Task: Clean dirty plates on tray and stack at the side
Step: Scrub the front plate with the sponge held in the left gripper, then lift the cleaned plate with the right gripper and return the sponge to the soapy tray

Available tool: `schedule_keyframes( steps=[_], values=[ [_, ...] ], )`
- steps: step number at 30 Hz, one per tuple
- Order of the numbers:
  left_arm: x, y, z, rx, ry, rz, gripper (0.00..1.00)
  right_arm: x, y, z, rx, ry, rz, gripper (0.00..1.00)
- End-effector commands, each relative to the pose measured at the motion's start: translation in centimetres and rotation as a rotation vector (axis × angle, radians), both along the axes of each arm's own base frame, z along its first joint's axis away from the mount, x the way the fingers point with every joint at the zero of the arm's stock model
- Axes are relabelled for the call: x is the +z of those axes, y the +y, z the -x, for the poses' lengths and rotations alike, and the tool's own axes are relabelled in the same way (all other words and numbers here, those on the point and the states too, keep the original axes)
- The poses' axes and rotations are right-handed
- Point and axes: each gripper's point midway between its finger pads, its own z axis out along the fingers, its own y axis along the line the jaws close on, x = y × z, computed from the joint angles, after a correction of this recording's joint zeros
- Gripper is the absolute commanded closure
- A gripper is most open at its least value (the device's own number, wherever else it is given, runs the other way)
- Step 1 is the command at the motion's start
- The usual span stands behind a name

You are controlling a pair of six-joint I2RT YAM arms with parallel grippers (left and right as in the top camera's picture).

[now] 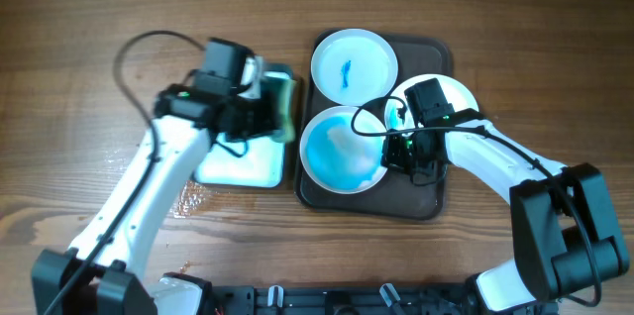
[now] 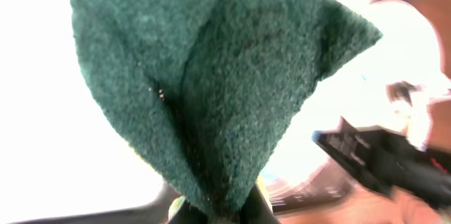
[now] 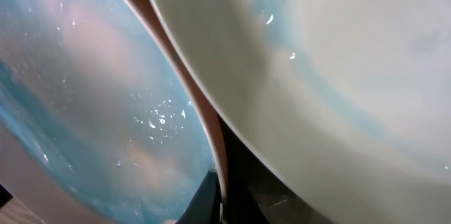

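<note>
Left gripper (image 1: 265,97), overhead: clenched on the green sponge (image 1: 286,107) and held up off the small white tray (image 1: 238,168) beneath it, probably so the sponge can be dropped back into the tray.
Right gripper (image 1: 400,149), overhead: set at the near rim of the blue-washed plate (image 1: 340,149), apparently pinching it to steady the plate for scrubbing.
Plates from the hands, overhead: the blue-washed plate lies just to the right of the sponge hand. The streaked plate (image 1: 354,60) lies beyond both hands. The third plate (image 1: 456,89) sits under the right wrist, partly hidden. All three rest on the dark tray (image 1: 421,199).
Sponge, left wrist: it fills the view ahead of the fingers, its lower end nipped between them. Everything behind it is washed out.
Rim, right wrist: the blue-washed plate spreads away on one side, and its edge runs down into the jaws. They look closed on it, though little of the fingers shows.
Neighbour, right wrist: the third plate crowds in just beside the hand on the other side.
</note>
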Motion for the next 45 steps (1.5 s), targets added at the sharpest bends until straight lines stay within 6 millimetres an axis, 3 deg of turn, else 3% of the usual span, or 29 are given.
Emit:
schedule_keyframes(
  steps=[1,5,7,10,13,14,16,18,21,25,29,33,37,45],
  values=[
    [-2.7,7.8,-1.1,0.189,0.017,-0.276,0.96,-2.5,-0.3,1.8,0.191,0.003,0.034,0.96],
    [-8.3,8.7,0.2,0.193,0.126,-0.302,0.95,-1.9,-0.3,1.8,0.173,0.009,0.037,0.96],
    [-9.7,8.8,0.9,0.185,0.174,-0.311,0.88,0.0,-0.5,1.2,0.148,-0.012,0.053,0.96],
    [-8.6,8.0,1.0,0.172,0.168,-0.265,0.29,4.0,-1.6,0.1,0.148,-0.104,0.117,0.96],
    [-5.3,8.3,0.4,0.195,0.107,-0.236,0.14,8.7,-2.0,-0.9,0.223,-0.198,0.177,0.96],
    [-3.6,8.5,0.3,0.209,0.070,-0.214,0.00,10.3,-1.9,-1.3,0.251,-0.223,0.213,0.96],
    [-0.3,8.6,0.1,0.232,-0.006,-0.155,0.00,13.3,-1.1,-2.4,0.302,-0.292,0.287,0.96],
    [3.4,9.4,0.1,0.293,-0.107,-0.096,0.00,16.4,1.1,-3.9,0.349,-0.423,0.333,0.96],
    [8.6,11.7,1.5,0.399,-0.276,-0.054,0.00,19.8,6.0,-6.7,0.431,-0.689,0.367,0.96],
    [12.7,11.8,3.9,0.409,-0.421,-0.029,0.00,23.0,13.0,-9.2,0.516,-1.020,0.432,0.96],
    [13.2,11.8,6.2,0.410,-0.424,-0.028,0.00,25.1,15.6,-10.4,0.563,-1.226,0.679,0.96],
    [13.0,11.8,6.5,0.409,-0.413,-0.030,0.00,28.0,15.6,-10.4,0.482,-1.322,0.803,0.96],
    [13.0,11.8,6.5,0.409,-0.411,-0.030,0.00,28.6,17.1,-9.4,0.568,-1.365,0.828,0.96],
    [13.0,11.8,6.5,0.409,-0.411,-0.030,0.00,32.0,19.1,-6.5,0.605,-1.474,0.986,0.96]
  ],
)
